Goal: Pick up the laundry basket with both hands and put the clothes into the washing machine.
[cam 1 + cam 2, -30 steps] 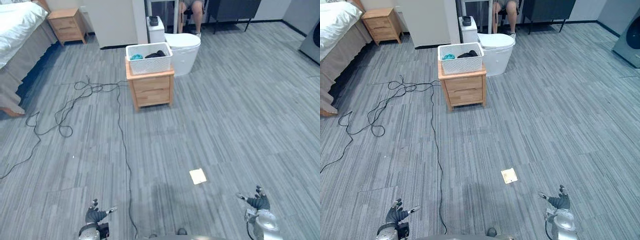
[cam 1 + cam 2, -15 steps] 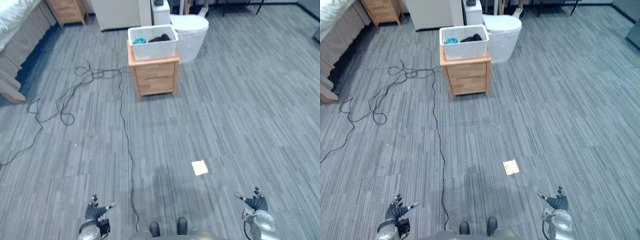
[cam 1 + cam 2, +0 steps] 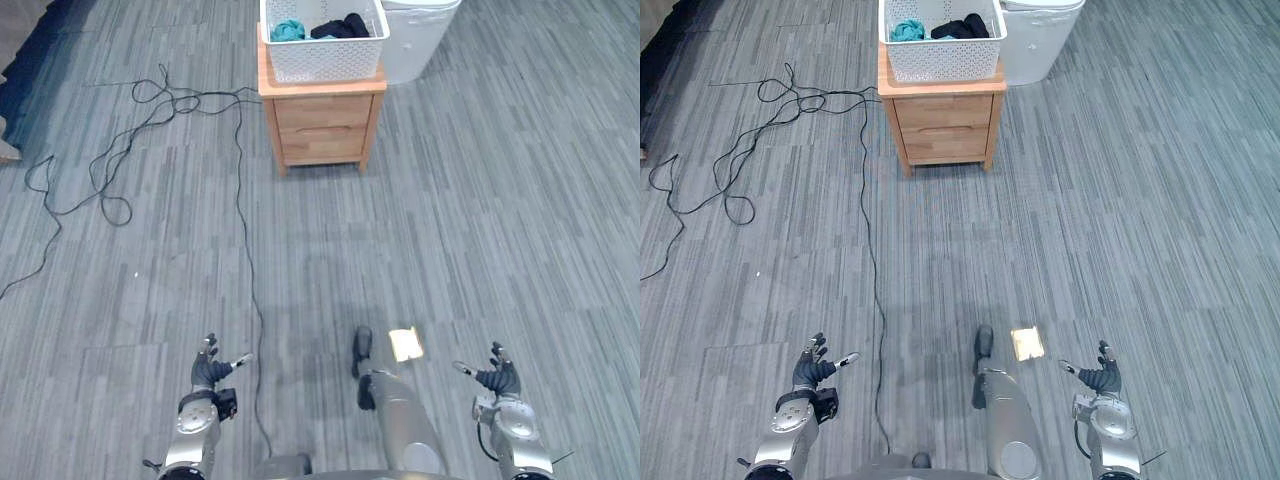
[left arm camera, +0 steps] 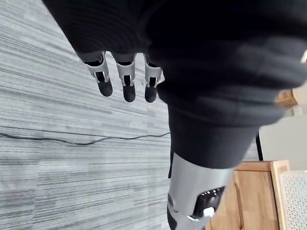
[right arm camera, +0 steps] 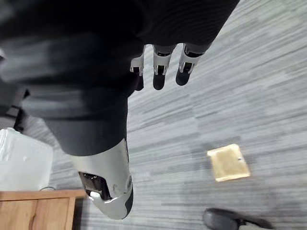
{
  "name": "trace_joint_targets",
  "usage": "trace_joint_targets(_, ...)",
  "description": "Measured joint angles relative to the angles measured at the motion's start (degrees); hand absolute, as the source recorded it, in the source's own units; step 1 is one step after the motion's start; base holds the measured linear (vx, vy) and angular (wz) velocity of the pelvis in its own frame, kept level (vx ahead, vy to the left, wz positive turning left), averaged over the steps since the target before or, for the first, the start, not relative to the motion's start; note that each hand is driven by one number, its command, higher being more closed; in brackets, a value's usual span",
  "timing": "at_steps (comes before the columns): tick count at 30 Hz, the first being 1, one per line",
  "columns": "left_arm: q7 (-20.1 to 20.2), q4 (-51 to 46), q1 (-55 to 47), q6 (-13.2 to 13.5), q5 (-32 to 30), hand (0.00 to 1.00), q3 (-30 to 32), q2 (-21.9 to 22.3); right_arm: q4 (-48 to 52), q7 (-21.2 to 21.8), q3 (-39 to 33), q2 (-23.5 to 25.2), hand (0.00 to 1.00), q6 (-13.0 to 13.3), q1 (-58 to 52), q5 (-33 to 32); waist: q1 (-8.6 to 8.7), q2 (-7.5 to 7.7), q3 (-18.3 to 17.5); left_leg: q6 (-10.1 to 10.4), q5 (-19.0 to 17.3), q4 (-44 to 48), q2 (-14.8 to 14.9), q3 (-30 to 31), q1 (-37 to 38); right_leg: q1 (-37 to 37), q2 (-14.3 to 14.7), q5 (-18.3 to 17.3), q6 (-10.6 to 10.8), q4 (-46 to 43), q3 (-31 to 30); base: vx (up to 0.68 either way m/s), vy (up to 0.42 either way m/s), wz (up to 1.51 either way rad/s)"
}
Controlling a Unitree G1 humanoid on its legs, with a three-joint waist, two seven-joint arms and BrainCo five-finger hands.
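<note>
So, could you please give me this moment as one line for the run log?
laundry basket: on wooden nightstand, clothes inside | left hand: open, empty | right hand: open, empty | stage: pickup not yet begun

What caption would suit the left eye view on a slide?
Left hand and right hand open, empty; laundry basket of clothes stands on a wooden nightstand across the floor.

Stereo pair down on shared nightstand point(image 3: 322, 125); wrist cameras close behind left hand point(image 4: 124, 84), right hand point(image 5: 159, 72), seemingly floorward.
</note>
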State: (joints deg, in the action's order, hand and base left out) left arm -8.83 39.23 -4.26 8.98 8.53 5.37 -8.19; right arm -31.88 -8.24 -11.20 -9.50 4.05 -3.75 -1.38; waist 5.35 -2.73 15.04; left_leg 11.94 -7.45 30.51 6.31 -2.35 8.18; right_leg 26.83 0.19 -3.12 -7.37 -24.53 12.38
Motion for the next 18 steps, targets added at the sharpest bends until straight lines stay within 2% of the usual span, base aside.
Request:
trace_joint_targets(1, 0.04, -0.14, -1.21, 0.06, -0.19, 0.00, 0.55, 0.83, 0.04, 0.44, 1.71, 0.19, 0.00, 0.01, -0.05, 0.30, -0.51, -0.26, 0.12, 0.66, 4.33, 16.49, 2.59, -0.71, -6.04, -5.63, 1.72, -1.43, -0.42, 2.78, -0.51, 0.69, -0.192, -0.38)
trace_joint_targets(2, 0.06, -0.25, -1.84, 0.08, -0.19, 0.00, 0.62, 1.06, 0.58, 0.68, 2.88, 0.87, 0.00, 0.03, -0.22, 0.35, -1.71, -0.17, 0.22, -2.44, 2.42, 29.72, 5.68, -3.56, -12.05, -11.55, 3.57, -2.05, -1.13, 5.86, -1.49, 0.66, -0.162, -0.47)
trace_joint_targets(4, 0.08, -0.65, -2.02, 0.06, -0.17, 0.00, 0.67, 1.62, 1.99, 0.65, 2.93, 1.96, 0.00, 0.09, -0.43, 0.29, -3.50, 0.42, 0.49, -6.36, 0.01, 36.89, 8.22, -7.52, -18.29, -18.08, 4.41, -3.00, -2.08, 9.54, -2.83, 0.48, -0.104, -0.41)
trace_joint_targets(5, 0.13, -1.57, -2.31, 0.09, -0.15, 0.00, 0.82, 2.17, 3.22, 0.67, 2.98, 2.49, 0.00, 0.10, -0.61, 0.26, -4.28, 0.95, 0.72, -8.46, -1.31, 36.59, 9.34, -10.50, -23.13, -22.83, 4.57, -3.72, -1.58, 13.13, -3.98, 0.66, -0.096, -0.33)
trace_joint_targets(6, 0.21, -1.99, -2.45, 0.22, -0.16, 0.00, 0.87, 2.57, 3.66, 0.69, 3.01, 2.50, 0.00, 0.12, -0.56, 0.12, -4.85, 1.02, 0.73, -9.80, -2.20, 32.46, 9.71, -12.69, -27.57, -26.33, 4.74, -3.92, -1.25, 16.40, -4.74, 0.63, -0.072, -0.23)
trace_joint_targets(7, 0.33, -2.05, -2.59, 0.22, -0.16, 0.00, 0.87, 2.60, 3.65, 0.69, 2.99, 2.46, 0.00, 0.10, -0.54, 0.02, -5.14, 1.08, 0.76, -10.19, -2.45, 28.96, 9.53, -13.70, -29.34, -27.93, 4.71, -4.03, -1.06, 17.84, -4.97, 0.61, -0.027, -0.20)
trace_joint_targets(8, 0.64, -2.40, -3.29, 0.20, -0.18, 0.00, 0.87, 2.57, 3.63, 0.66, 2.93, 2.28, 0.00, 0.07, -0.38, -0.02, -5.88, 1.20, 0.80, -10.49, -2.64, 20.04, 8.55, -15.22, -31.75, -30.87, 4.58, -4.82, -0.35, 19.93, -5.75, 0.41, 0.014, -0.21)
trace_joint_targets(9, 1.13, -2.74, -4.14, 0.15, -0.19, 0.00, 0.93, 2.53, 3.47, 0.64, 2.88, 2.17, 0.00, 0.00, -0.58, -0.04, -6.48, 1.73, 1.04, -10.01, -2.27, 8.64, 6.06, -14.56, -32.94, -33.46, 3.89, -6.28, 0.04, 20.92, -6.48, 0.54, 0.051, -0.18)
trace_joint_targets(10, 1.13, -2.75, -4.52, 0.09, -0.18, 0.00, 0.94, 2.53, 3.31, 0.58, 2.91, 2.17, 0.00, -0.02, -0.59, -0.03, -6.48, 2.00, 1.09, -9.07, -1.30, 1.68, 4.45, -13.72, -32.80, -34.69, 3.48, -7.18, 0.52, 21.15, -6.60, 0.57, 0.089, -0.13)
trace_joint_targets(11, 1.15, -2.75, -5.58, 0.01, -0.19, 0.00, 1.07, 2.87, 2.78, 0.53, 2.71, 2.07, 0.00, 0.07, -0.50, -0.01, -6.58, 2.06, 0.88, -5.65, 0.95, -12.35, 1.51, -11.24, -31.78, -37.27, 3.11, -8.60, 2.08, 22.21, -7.11, 0.70, 0.148, -0.23)
trace_joint_targets(12, 1.07, -2.57, -6.39, -0.11, -0.21, 0.00, 1.08, 3.37, 0.86, 0.20, 2.55, 1.49, 0.00, 0.12, -0.12, 0.25, -6.99, 1.73, 0.53, -4.48, 1.72, -19.51, 0.54, -8.75, -31.49, -39.07, 3.28, -10.00, 4.23, 23.11, -7.91, 0.58, 0.160, -0.36)
trace_joint_targets(13, 1.06, -2.42, -6.60, -0.35, -0.21, 0.00, 1.08, 3.52, -0.43, -0.06, 2.57, 1.15, 0.00, 0.10, 0.11, 0.44, -7.49, 1.28, 0.19, -5.04, 2.05, -20.64, 0.40, -8.41, -31.47, -40.28, 3.17, -11.00, 5.47, 23.11, -8.06, 0.60, 0.222, -0.55)
trace_joint_targets(14, 1.09, -2.15, -7.29, -0.80, -0.22, 0.00, 1.45, 3.45, -1.71, -0.44, 2.58, 1.47, 0.00, -0.06, -0.45, 0.52, -8.47, 2.91, -1.24, -9.73, 9.14, -19.12, -1.58, -7.26, -31.25, -40.80, 0.93, -14.71, 8.18, 19.19, -8.95, 0.64, 0.251, -0.42)
trace_joint_targets(15, 1.07, -1.72, -7.41, -0.86, -0.23, 0.00, 1.48, 3.44, -1.73, -0.48, 2.51, 2.08, 0.00, -0.04, -1.15, 0.80, -8.56, 4.19, -2.52, -11.22, 10.39, -17.54, -2.88, -7.47, -31.32, -38.39, -0.96, -16.91, 10.28, 12.71, -9.35, 0.67, 0.251, -0.32)
trace_joint_targets(16, 1.08, -1.27, -7.29, -0.91, -0.22, 0.00, 1.35, 3.49, -1.79, -0.47, 2.36, 2.48, 0.00, -0.02, -1.63, 1.14, -8.32, 4.69, -2.83, -11.56, 10.21, -16.15, -3.50, -7.55, -31.15, -35.97, -2.16, -17.65, 11.58, 6.05, -9.27, 0.68, 0.246, -0.13)
trace_joint_targets(17, 1.12, -0.26, -6.94, -0.96, -0.21, 0.00, 1.00, 3.16, -1.82, -0.46, 2.22, 3.51, 0.00, -0.04, -1.72, 2.12, -7.50, 6.07, -2.83, -14.32, 8.25, -13.98, -5.01, -8.33, -29.32, -29.74, -4.91, -16.29, 14.22, -11.46, -9.15, 0.68, 0.231, -0.04)
trace_joint_targets(18, 1.05, 0.50, -6.61, -1.24, -0.22, 0.00, 0.89, 2.61, -1.84, -0.45, 2.26, 4.46, 0.00, -0.10, -1.61, 2.52, -6.43, 7.57, -2.84, -15.72, 5.28, -12.26, -6.92, -9.17, -26.60, -23.73, -8.74, -13.48, 16.37, -27.15, -9.11, 0.67, 0.223, 0.08)
